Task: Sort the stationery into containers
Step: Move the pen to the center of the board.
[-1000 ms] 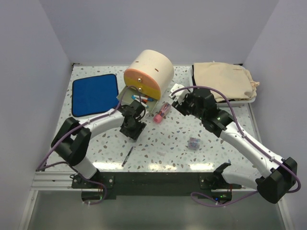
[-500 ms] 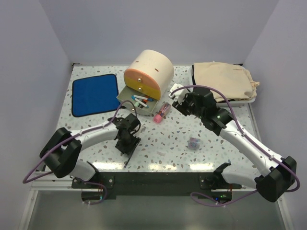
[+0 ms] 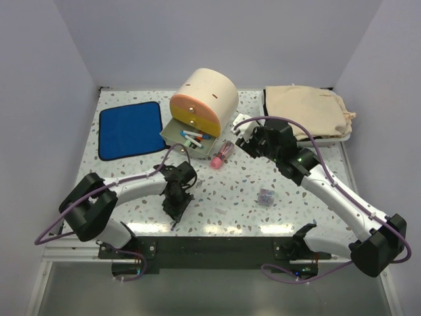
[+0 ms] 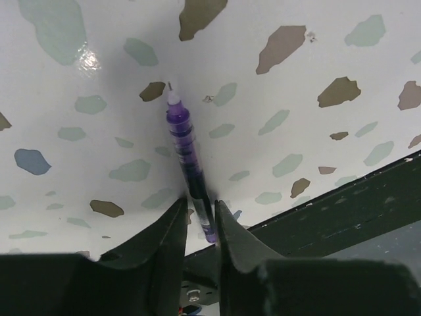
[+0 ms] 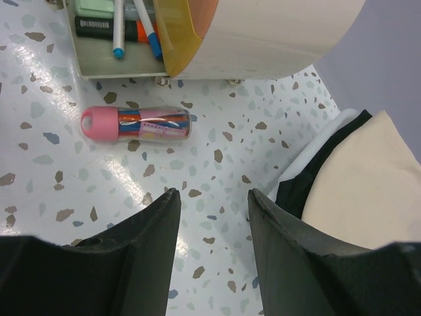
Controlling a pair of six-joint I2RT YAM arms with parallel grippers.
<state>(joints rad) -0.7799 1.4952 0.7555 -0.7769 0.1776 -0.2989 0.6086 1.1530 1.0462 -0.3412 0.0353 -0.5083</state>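
The thin pen [image 4: 187, 155], dark purple up close, lies on the speckled table by the near edge. My left gripper [image 4: 200, 205] straddles its rear end, jaws narrowed with a small gap still showing; in the top view that gripper [image 3: 175, 209] points down over it. The beige cabinet [image 3: 205, 99] has its grey bottom drawer [image 3: 187, 136] pulled out, holding a green item, a black-and-orange marker [image 5: 108, 27] and blue-tipped pens [image 5: 151, 36]. A pink tube [image 5: 138, 124] lies in front of the drawer. My right gripper [image 5: 212, 194] hovers open and empty to the tube's right.
A tiny purple-grey box [image 3: 265, 196] sits on the table right of centre. A blue cloth [image 3: 130, 129] lies at the back left. A white tray with a beige bag [image 3: 309, 112] fills the back right. The black frame rail [image 4: 342, 210] runs just past the pen.
My left arm has drawn back from the drawer toward the near edge and come down over the thin pen, its jaws narrowing around it. The right arm has stayed put.
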